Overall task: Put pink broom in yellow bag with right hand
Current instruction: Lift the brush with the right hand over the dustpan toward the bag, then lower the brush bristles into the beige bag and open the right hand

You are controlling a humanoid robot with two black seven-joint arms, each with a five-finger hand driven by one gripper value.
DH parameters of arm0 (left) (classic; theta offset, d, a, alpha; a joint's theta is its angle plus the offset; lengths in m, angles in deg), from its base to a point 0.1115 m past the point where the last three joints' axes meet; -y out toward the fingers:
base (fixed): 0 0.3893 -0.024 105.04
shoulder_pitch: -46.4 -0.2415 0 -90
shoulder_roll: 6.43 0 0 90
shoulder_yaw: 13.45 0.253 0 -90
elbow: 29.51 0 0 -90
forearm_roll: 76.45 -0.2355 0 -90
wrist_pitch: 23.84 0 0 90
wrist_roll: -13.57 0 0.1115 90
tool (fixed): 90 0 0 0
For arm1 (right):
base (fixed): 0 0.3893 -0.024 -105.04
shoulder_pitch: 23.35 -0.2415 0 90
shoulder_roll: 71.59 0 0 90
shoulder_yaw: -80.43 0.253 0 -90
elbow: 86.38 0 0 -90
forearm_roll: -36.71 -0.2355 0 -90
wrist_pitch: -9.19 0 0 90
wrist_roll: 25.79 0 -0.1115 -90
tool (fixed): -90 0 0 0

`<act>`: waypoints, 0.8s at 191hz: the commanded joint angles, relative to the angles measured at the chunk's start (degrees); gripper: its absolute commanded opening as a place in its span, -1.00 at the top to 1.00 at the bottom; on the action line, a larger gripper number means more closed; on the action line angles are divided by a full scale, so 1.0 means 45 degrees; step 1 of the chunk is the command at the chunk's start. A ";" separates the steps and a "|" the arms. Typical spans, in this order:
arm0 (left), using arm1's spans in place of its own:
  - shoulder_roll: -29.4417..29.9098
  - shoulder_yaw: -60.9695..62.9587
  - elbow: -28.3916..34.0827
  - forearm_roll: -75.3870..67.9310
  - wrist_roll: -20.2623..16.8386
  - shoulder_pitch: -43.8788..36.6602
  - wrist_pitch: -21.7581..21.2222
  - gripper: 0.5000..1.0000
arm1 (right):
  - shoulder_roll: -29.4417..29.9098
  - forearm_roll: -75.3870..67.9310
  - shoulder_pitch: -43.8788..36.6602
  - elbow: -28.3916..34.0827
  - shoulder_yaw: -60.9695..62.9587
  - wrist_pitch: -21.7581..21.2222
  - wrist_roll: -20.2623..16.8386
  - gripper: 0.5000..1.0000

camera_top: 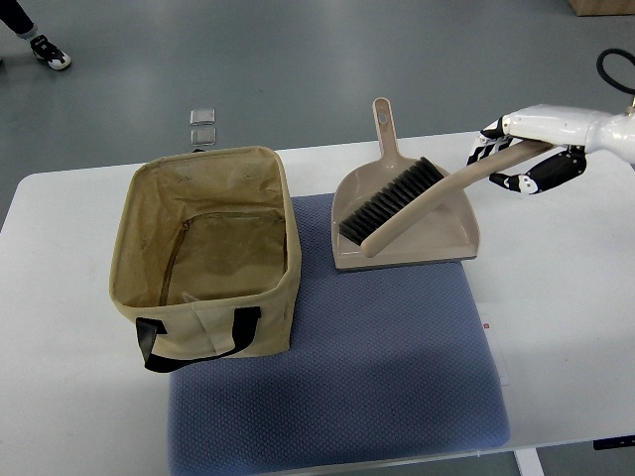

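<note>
We see the right robot hand (524, 164) curled around the handle end of the stiff, light, pinkish-beige plastic broom (417, 201), bristles held above the matching dustpan (448, 233); gripping nearer mid-handle looks steadier.

Bag (203, 260): woven cloth, matt, sandy yellow, soft and creased at the walls; handle strap (189, 342) of black webbing.

Broom (417, 193): smooth plastic body, pale beige-pink, low sheen; bristles (389, 201) dark, stiff-looking, fibrous.

Dustpan (437, 238): the same smooth moulded plastic, matt to faintly satin.

Mat (347, 377): blue-grey textile with a fine pebbled weave, matt, slightly cushioned in look.

Table (566, 317): white top, smooth, even, low gloss.

Right hand (531, 159): glossy white hard shell on the forearm, fingers of black and white plastic segments with a slight shine.

Floor (298, 59): grey, smooth, dull finish with soft reflections.
</note>
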 commanded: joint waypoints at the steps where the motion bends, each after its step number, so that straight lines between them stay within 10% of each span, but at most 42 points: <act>1: 0.0000 -0.0010 0.0002 0.0005 0.0000 -0.0003 0.0000 -1.00 | 0.0063 -0.0111 -0.0716 -0.0486 0.0091 -0.0403 -0.0018 1.00; 70: 0.0000 -0.0011 0.0002 0.0005 0.0000 -0.0003 0.0000 -1.00 | 0.1802 -0.0404 -0.2729 -0.1854 0.0033 -0.0911 -0.0370 1.00; 153: 0.0000 -0.0011 0.0002 0.0005 0.0000 -0.0003 0.0000 -1.00 | 0.7094 -0.0189 -0.3608 -0.5174 -0.0221 -0.0969 -0.0897 1.00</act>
